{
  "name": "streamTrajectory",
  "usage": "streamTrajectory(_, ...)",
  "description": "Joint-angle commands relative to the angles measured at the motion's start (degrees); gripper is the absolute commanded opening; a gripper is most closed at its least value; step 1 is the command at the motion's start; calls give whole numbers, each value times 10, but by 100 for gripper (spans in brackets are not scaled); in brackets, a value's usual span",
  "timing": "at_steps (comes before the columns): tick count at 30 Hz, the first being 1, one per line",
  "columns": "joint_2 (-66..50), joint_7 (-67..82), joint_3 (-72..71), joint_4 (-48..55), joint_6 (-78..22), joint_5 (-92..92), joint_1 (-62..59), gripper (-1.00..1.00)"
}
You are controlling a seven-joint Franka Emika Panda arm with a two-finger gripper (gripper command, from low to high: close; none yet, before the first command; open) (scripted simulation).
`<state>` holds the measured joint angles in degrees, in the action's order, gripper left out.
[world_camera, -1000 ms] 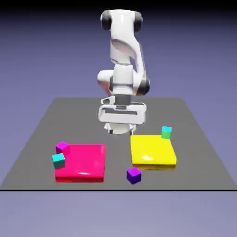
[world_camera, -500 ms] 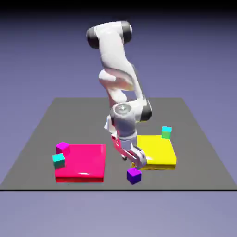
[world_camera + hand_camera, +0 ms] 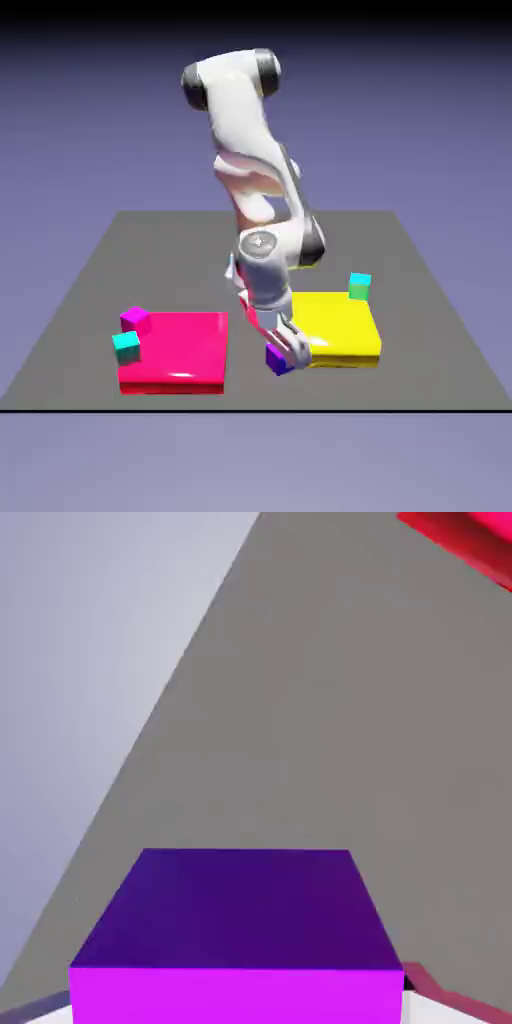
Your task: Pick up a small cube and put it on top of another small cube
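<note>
purple cube-shaped block (image 3: 235,912) is pinched in my white two-finger pincer (image 3: 288,352), between the red slab's near right corner and the yellow slab's near left corner, close to the dark grey square table's (image 3: 245,392) near edge. glossy red slab (image 3: 175,350) lies toward the near left corner, glossy yellow slab (image 3: 340,325) toward the right edge.

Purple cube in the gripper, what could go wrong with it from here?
The purple cube sits between the gripper's fingertips; if the grip is weak, it might slip. It is close beside the yellow block, so it could catch the edge when moved. On the exterior view's left, the teal cube and magenta cube are close together, so placing there might knock one.
</note>
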<state>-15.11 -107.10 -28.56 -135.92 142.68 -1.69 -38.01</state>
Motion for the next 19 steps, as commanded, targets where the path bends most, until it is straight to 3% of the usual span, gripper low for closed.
streamTrajectory(1, 21, 5, 20, -4, -14, -16, -20, -100)
streamTrajectory(8, 166, 47, 158, -33, -104, -135, -161, -100)
streamTrajectory(11, 168, 47, 160, -33, -106, -136, -162, -100)
streamTrajectory(16, 85, 54, 153, -58, 4, -143, -151, -100)
streamTrajectory(17, 85, 54, 153, -58, 4, -143, -151, 100)
streamTrajectory(19, 103, 52, 155, -53, -21, -142, -154, 100)
